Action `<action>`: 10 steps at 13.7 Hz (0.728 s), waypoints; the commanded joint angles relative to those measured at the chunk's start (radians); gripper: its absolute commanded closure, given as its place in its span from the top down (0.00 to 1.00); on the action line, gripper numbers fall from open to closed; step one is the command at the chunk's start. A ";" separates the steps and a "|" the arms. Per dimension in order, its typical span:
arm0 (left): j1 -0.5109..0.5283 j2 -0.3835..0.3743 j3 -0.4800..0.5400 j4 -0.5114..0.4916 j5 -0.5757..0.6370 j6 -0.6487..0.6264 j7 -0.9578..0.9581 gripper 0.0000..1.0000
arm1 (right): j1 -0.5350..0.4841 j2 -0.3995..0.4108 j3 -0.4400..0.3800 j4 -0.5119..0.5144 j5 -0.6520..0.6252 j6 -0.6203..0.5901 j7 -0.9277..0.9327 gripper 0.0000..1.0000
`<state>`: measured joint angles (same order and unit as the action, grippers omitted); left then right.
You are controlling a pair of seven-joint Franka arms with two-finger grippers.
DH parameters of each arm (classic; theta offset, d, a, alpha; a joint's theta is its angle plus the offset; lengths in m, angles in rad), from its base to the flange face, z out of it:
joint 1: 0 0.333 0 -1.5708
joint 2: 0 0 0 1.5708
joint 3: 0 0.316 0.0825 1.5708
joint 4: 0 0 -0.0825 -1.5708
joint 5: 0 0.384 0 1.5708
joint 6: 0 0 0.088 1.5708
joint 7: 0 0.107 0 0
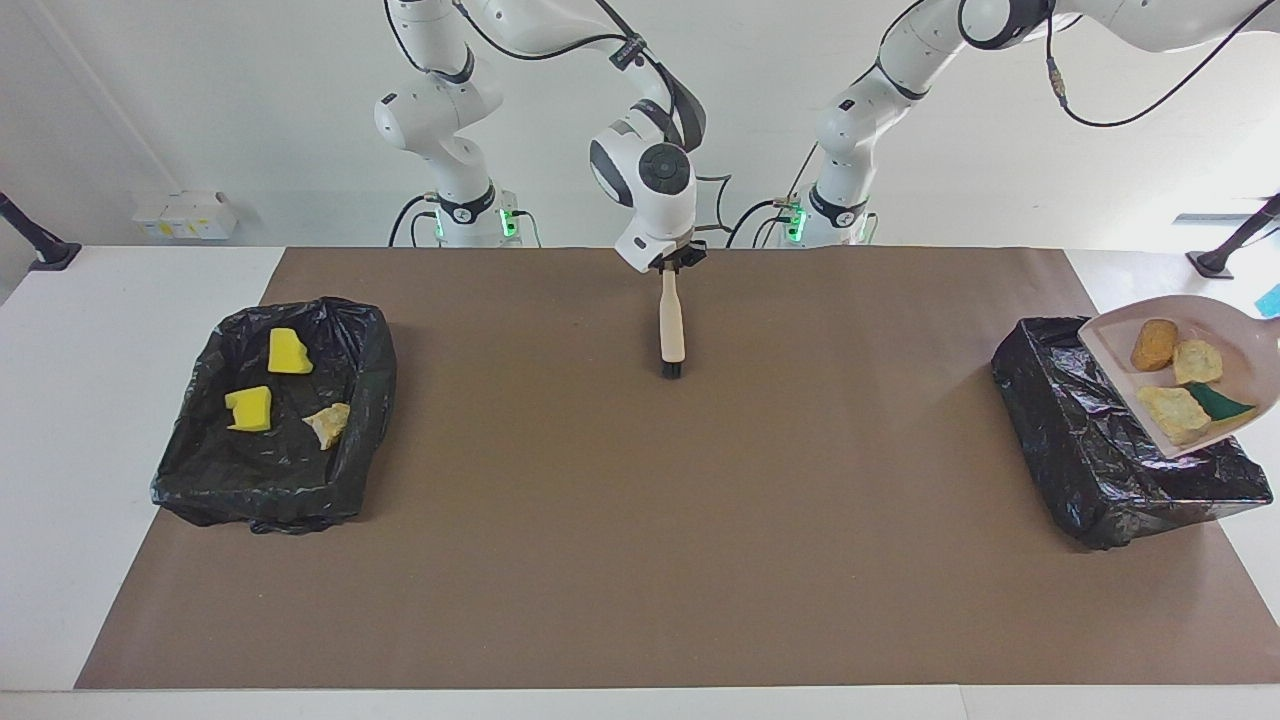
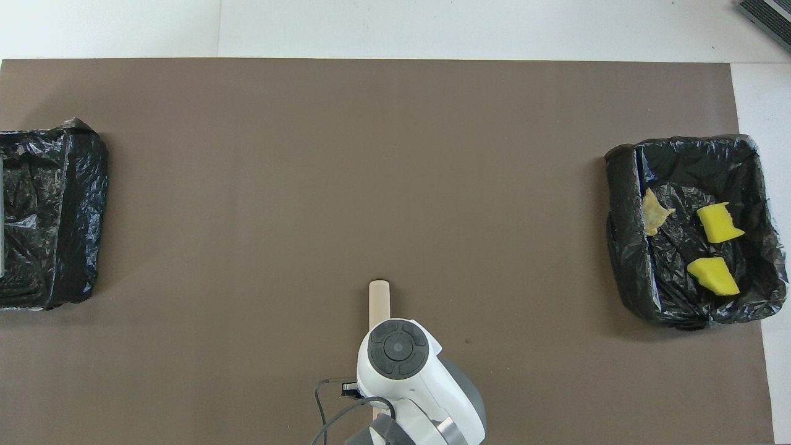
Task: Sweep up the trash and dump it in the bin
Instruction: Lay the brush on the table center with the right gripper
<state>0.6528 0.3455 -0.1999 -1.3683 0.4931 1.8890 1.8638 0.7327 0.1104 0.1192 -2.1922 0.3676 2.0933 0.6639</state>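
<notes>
In the facing view, the right gripper (image 1: 673, 262) hangs near the middle of the brown mat's back edge on the table (image 1: 90, 330), its jaws closed tight on the top of a beige brush (image 1: 671, 325) that points down with its dark bristles at or just above the mat. Toward the left arm's end of the table a beige dustpan (image 1: 1255, 340) is held up, tilted, over a bin lined with a black bag (image 1: 1090, 450); the left gripper is out of view past the edge, its jaws clamped on the dustpan's handle, which runs off that way. Four pieces of trash lie in the dustpan: an orange-brown piece (image 1: 1153, 343), a tan piece (image 1: 1197, 361), another tan piece (image 1: 1174, 413) and a green-and-yellow sponge wedge (image 1: 1220, 403). Toward the right arm's end stands a second bag-lined bin (image 1: 200, 480) with two yellow sponge chunks (image 1: 288, 352) (image 1: 250, 409) and a tan scrap (image 1: 328, 424) in it. In the overhead view, the right arm's wrist covers its gripper, and the brush handle (image 2: 379, 298) pokes out from under it over the mat (image 2: 395, 154). The second bin (image 2: 624, 272) shows its two yellow chunks (image 2: 719, 224) (image 2: 714, 275) and the tan scrap (image 2: 654, 212), while the first bin (image 2: 68, 210) lies partly cut off at the picture's edge.
</notes>
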 commanded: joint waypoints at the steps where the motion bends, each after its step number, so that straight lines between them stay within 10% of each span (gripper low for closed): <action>1: -0.038 -0.017 0.010 -0.040 0.109 0.029 -0.098 0.00 | 0.001 -0.023 -0.006 -0.043 0.028 0.016 -0.044 0.69; 2: -0.047 -0.023 0.010 -0.049 0.151 0.030 -0.103 0.00 | 0.001 -0.023 -0.006 -0.041 0.025 0.008 -0.041 1.00; 10: -0.156 -0.200 0.007 -0.236 0.525 0.059 -0.275 0.00 | -0.186 -0.032 -0.019 0.257 -0.094 -0.241 -0.012 1.00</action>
<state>0.5067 0.2088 -0.2076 -1.5432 0.9510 1.9128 1.6082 0.6437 0.0844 0.0966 -2.0513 0.3331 1.9679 0.6862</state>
